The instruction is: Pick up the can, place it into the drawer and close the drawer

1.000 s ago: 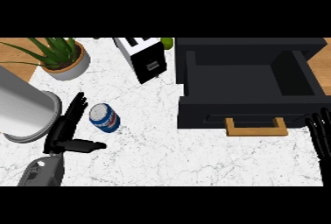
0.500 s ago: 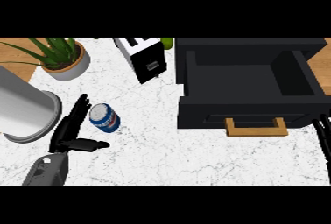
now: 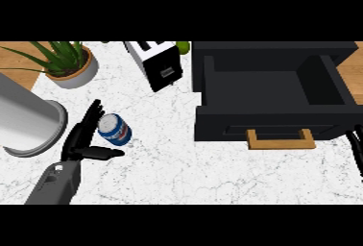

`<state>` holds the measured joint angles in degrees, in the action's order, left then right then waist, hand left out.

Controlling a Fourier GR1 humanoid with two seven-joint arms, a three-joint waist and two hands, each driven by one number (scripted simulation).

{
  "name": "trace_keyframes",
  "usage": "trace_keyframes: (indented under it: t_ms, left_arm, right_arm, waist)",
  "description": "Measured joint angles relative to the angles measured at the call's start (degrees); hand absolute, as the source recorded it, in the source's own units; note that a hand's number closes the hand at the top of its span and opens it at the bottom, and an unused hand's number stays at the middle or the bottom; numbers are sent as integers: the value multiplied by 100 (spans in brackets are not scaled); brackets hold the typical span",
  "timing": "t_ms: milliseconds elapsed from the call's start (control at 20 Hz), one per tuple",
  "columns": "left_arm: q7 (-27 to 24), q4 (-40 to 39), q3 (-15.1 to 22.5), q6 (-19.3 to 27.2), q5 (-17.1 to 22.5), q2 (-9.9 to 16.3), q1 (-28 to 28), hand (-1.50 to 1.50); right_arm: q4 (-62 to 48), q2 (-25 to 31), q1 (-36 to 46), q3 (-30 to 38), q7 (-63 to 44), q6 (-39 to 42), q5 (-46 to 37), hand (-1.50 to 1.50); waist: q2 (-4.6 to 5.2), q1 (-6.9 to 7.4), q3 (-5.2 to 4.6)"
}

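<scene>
Here the white marbled tabletop (image 3: 212, 168) carries a can (image 3: 114, 130) lying just right of the left hand (image 3: 79, 141), whose fingers (image 3: 90, 115) are straight and hold nothing. The black drawer (image 3: 273, 96) stands open. The right hand (image 3: 355, 144) is cut off at the edge; its fingers cannot be made out.

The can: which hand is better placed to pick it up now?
The left hand: its open fingers lie right beside the can. The right hand shows only at the right edge, beyond the drawer.
</scene>
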<state>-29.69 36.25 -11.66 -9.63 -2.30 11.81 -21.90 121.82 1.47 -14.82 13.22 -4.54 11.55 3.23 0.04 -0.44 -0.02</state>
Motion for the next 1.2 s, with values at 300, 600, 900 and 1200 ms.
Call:
trace_keyframes:
  t_ms: [300, 600, 900, 1200]
  left_arm:
    - [-225, -563, -40, 80, -3, -40, -362, -150]
    - [-154, -793, 2, 139, -10, -131, -678, -150]
    - [-451, -1120, 43, 118, -70, -177, -857, 150]
    - [-340, -992, 78, 28, 18, -333, -999, 150]
  right_arm:
    - [171, -68, -82, -8, -95, 42, 16, -150]
    - [159, -94, -56, -90, -57, -10, -22, -150]
    - [102, -101, -154, -114, 81, 21, -4, -150]
    - [33, 23, -77, -1, 29, 6, 177, -150]
  waist:
    - [2, -7, 0]
    - [2, -13, -1]
    - [5, -20, -1]
    - [1, -6, 1]
